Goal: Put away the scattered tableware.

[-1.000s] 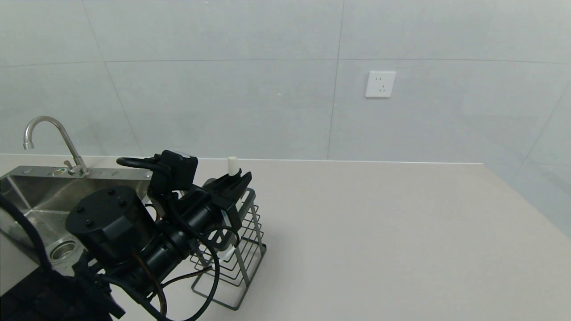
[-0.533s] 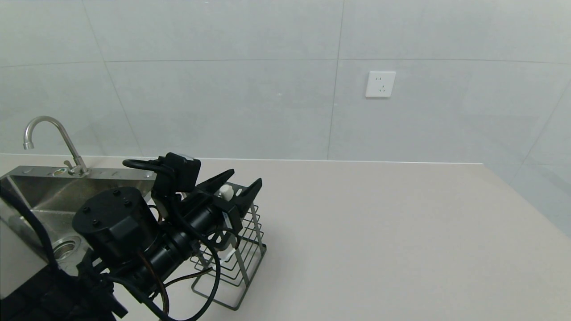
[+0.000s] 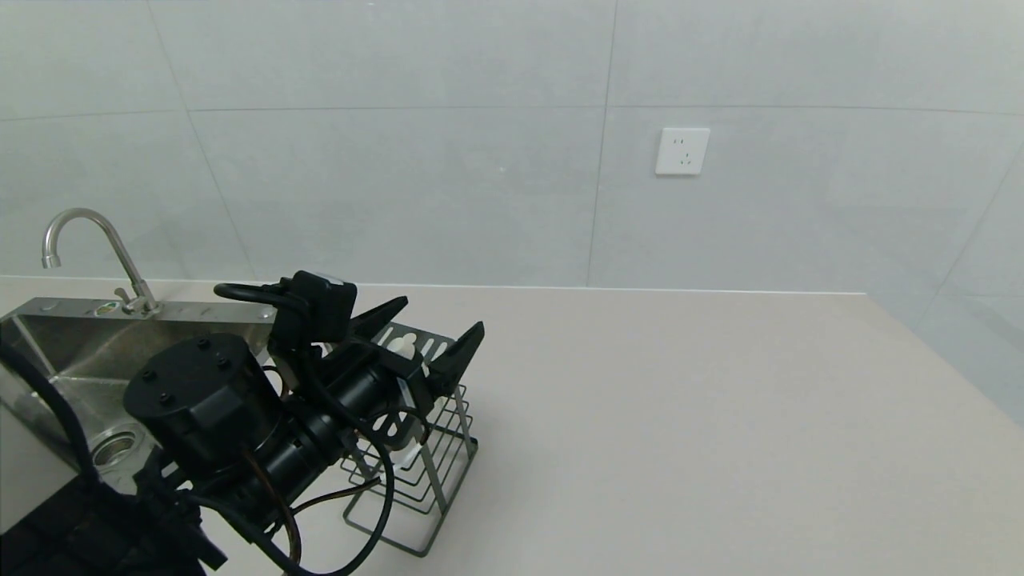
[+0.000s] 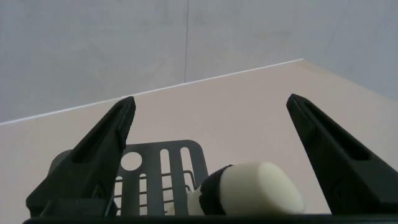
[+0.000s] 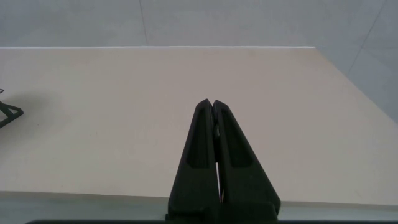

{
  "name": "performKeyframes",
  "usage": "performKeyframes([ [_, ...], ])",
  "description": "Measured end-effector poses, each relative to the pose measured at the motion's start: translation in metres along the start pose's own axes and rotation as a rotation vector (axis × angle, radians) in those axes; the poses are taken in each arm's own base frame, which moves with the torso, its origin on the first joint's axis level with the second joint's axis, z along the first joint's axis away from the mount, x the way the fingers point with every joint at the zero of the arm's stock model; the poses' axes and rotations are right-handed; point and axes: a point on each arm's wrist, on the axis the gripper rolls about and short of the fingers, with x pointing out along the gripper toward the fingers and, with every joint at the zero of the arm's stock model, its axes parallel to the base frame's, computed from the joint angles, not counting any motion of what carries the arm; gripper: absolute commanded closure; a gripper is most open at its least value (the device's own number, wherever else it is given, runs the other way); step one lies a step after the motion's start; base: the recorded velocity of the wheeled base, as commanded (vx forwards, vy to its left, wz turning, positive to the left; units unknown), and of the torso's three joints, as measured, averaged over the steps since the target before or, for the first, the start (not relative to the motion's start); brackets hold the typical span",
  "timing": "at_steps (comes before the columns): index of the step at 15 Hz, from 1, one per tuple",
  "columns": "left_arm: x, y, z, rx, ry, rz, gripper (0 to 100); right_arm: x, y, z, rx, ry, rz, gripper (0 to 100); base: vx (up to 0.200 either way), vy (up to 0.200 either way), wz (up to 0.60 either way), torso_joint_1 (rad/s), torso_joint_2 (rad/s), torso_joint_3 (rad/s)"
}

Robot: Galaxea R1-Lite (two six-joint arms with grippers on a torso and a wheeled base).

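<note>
Two grippers are on record, and you should take the views in turn. In the head view, your left gripper (image 3: 430,330) stands over the wire rack (image 3: 436,472) on the pale counter (image 3: 680,440), with its jaws spread wide. Between the spread fingers you can see the white handle end of a utensil (image 3: 404,349). It sits at the slotted top plate of the rack, and neither finger touches it. What kind of utensil it is cannot be told, since the arm and the rack hide the lower part. The rack rests upright near the counter's left end, just beside the steel sink (image 3: 48,352). The curved tap (image 3: 88,236) rises at the sink's far rim. A white wall socket (image 3: 682,150) sits on the tiled wall, well apart from the rack. In the left wrist view, you see the left gripper (image 4: 211,104) with its jaws far apart. The white handle end (image 4: 258,186) lies between them with a gap on each side, just beside the rack's slotted plate (image 4: 158,180). In the right wrist view, your right gripper (image 5: 212,109) has its jaws pressed together with nothing held between them, above bare counter (image 5: 93,112).
</note>
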Motion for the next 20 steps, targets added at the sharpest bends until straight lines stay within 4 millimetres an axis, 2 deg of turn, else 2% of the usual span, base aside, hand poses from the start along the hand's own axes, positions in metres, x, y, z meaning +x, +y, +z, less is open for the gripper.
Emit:
performKeyframes([
  [3, -0.005, 0.000, 0.010, -0.002, -0.035, -0.002, 0, 0.000, 0.000, 0.000, 0.000, 0.001, 0.000, 100, 0.000, 0.000, 0.00, 0.000, 0.00, 0.000],
  [7, -0.017, -0.001, 0.034, -0.006, -0.125, -0.007, 0, 0.000, 0.000, 0.000, 0.000, 0.001, 0.000, 100, 0.000, 0.000, 0.00, 0.000, 0.00, 0.000],
  [9, -0.027, -0.001, 0.050, -0.008, -0.185, -0.010, 0, 0.000, 0.000, 0.000, 0.000, 0.001, 0.000, 100, 0.000, 0.000, 0.00, 0.000, 0.00, 0.000],
  [12, -0.045, 0.000, 0.060, -0.009, -0.218, -0.010, 0, 0.000, 0.000, 0.000, 0.000, 0.000, 0.000, 100, 0.000, 0.000, 0.00, 0.000, 0.00, 0.000],
  [20, -0.100, 0.033, 0.071, 0.047, -0.273, 0.125, 0, 0.000, 0.000, 0.000, 0.001, 0.000, 0.000, 100, 0.000, 0.000, 0.00, 0.000, 0.00, 0.000],
])
